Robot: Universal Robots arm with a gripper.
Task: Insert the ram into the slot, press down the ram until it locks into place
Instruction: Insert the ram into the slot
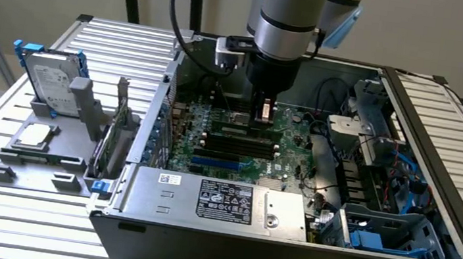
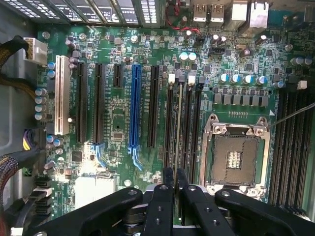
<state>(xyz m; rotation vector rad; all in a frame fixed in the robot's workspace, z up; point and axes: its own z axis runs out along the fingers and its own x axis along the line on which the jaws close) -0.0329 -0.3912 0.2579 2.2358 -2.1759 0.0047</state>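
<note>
Black two-fingered gripper (image 2: 175,173) pinches the long, thin dark-green ram strip (image 2: 177,123), standing edge-on in a narrow black memory slot (image 2: 180,98).

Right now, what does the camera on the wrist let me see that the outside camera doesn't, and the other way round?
Wrist view: the empty CPU socket and a white slot, seen straight down on the board. Exterior view: the robot arm, the computer case, its silver power supply, and a hard drive standing in a grey holder outside the case. Both: the green motherboard, the black memory slots, and the fingers shut on the ram, held edge-on at those slots.
</note>
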